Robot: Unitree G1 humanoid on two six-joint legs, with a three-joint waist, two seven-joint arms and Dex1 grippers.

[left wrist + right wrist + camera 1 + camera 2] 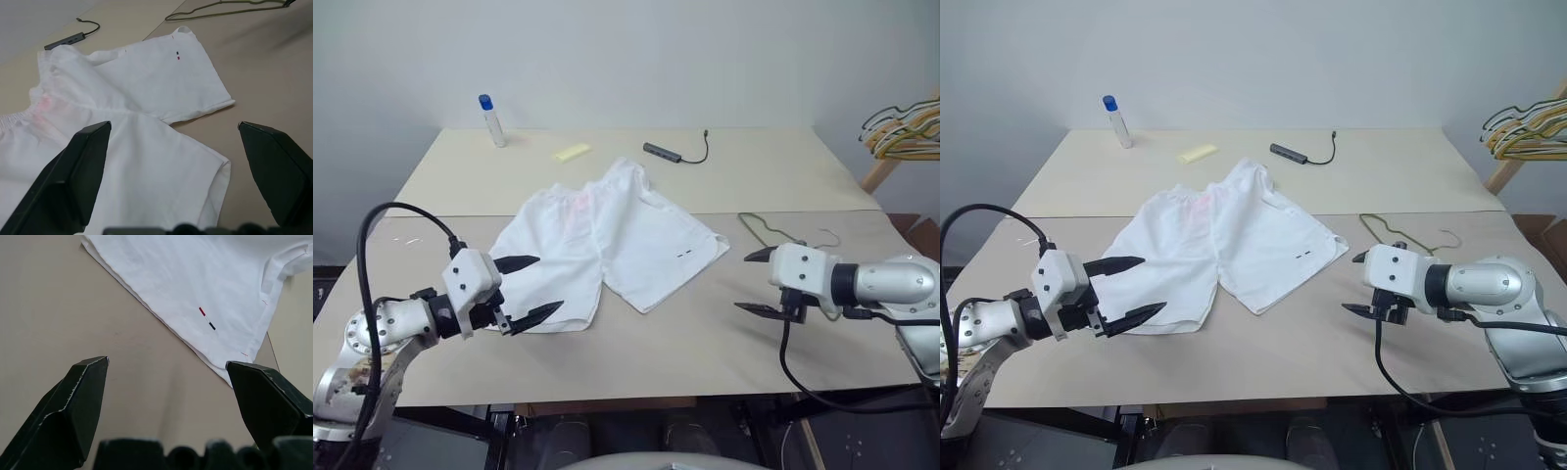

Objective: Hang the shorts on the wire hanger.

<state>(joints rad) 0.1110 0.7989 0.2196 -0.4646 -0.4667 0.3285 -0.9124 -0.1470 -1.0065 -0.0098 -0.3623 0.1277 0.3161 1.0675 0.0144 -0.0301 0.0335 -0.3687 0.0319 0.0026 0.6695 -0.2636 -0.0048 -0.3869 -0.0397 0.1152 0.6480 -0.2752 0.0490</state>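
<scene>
The white shorts lie spread flat mid-table, waistband toward the far side with a faint pink stain, and a small dark mark near the right leg's hem. The thin wire hanger lies flat on the table right of the shorts, partly hidden behind my right hand. My left gripper hovers open at the near hem of the left leg, holding nothing. To the right of the shorts, my right gripper is open over bare table and holds nothing.
On the beige table, along the far side, stand a blue-capped bottle, a yellow slip and a grey USB hub with cable. A bunch of hangers on a wooden rack sits beyond the right edge.
</scene>
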